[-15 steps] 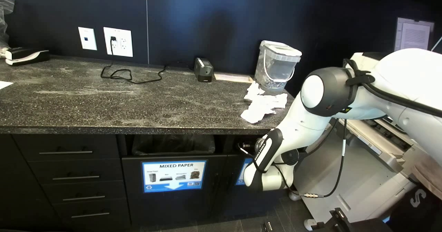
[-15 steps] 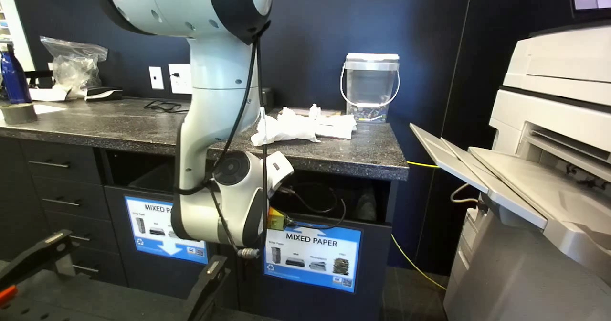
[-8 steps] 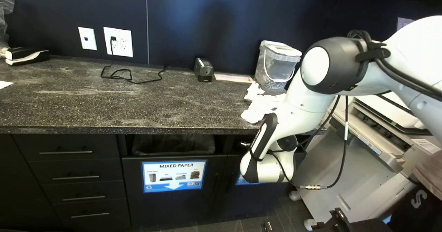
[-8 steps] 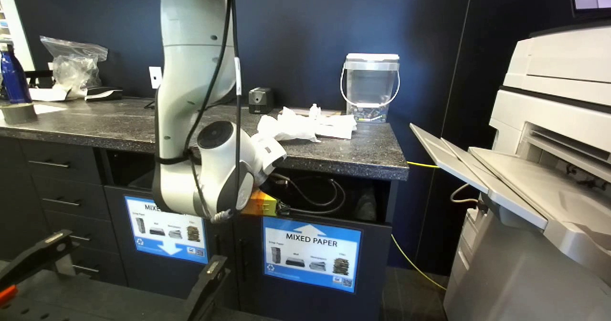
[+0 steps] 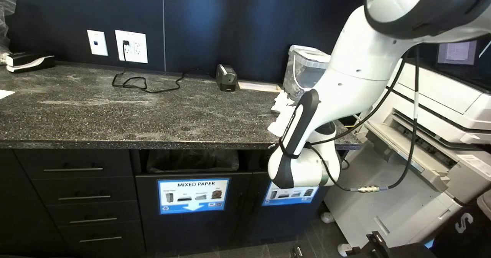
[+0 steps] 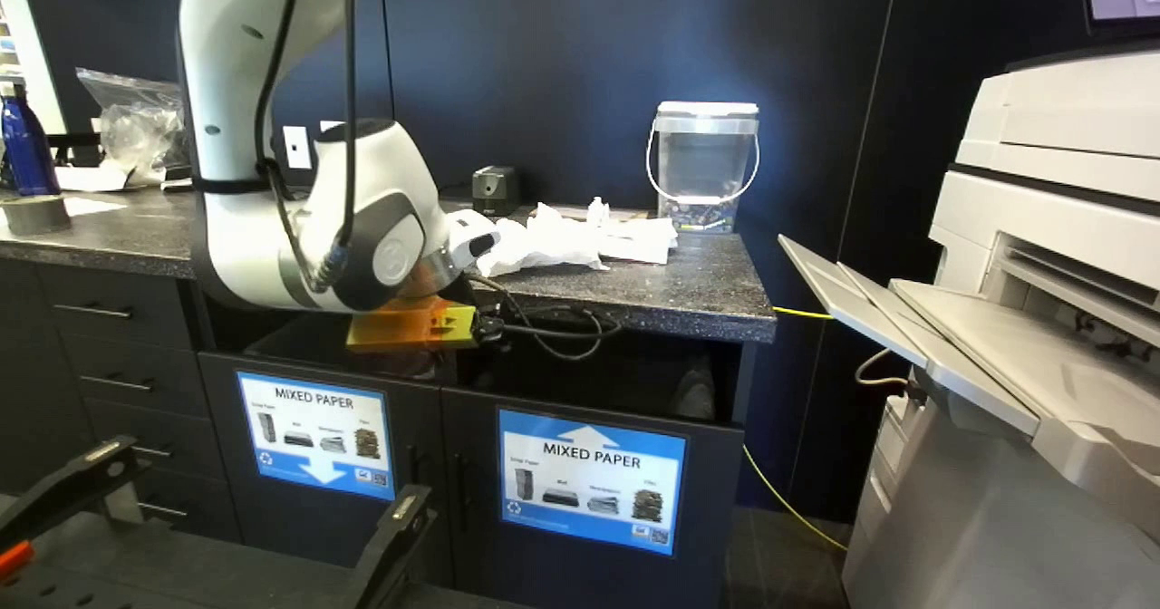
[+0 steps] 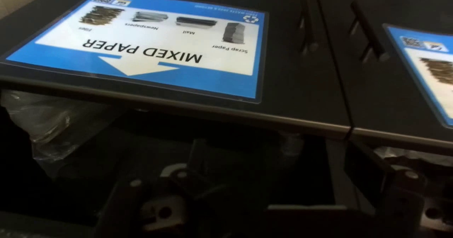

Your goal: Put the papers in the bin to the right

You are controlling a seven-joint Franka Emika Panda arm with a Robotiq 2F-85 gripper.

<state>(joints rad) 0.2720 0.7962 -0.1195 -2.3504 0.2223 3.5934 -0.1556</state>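
Crumpled white papers point(image 6: 548, 242) lie on the counter near its right end. They also show in an exterior view point(image 5: 281, 118), partly behind the arm. The bin to the right has a dark slot over a blue-and-white label panel point(image 6: 591, 491). Its label shows upside down in the wrist view point(image 7: 152, 50). My gripper point(image 7: 283, 163) is open, its fingers point(image 7: 370, 170) wide apart, with nothing seen between them. It is close to the right bin's slot, below counter height. In both exterior views its fingertips are hidden.
A similar bin with a label point(image 6: 317, 432) stands left of it. The counter edge point(image 6: 689, 319) overhangs the slots. A lidded clear bucket point(image 6: 707, 165) and a pencil sharpener point(image 6: 495, 190) stand on the counter. A large printer point(image 6: 1051, 256) is at right. A clear plastic liner point(image 7: 53, 124) lies inside the slot.
The hand has moved up and left in an exterior view, away from the right bin's label, which is now uncovered. The papers on the counter have not moved.
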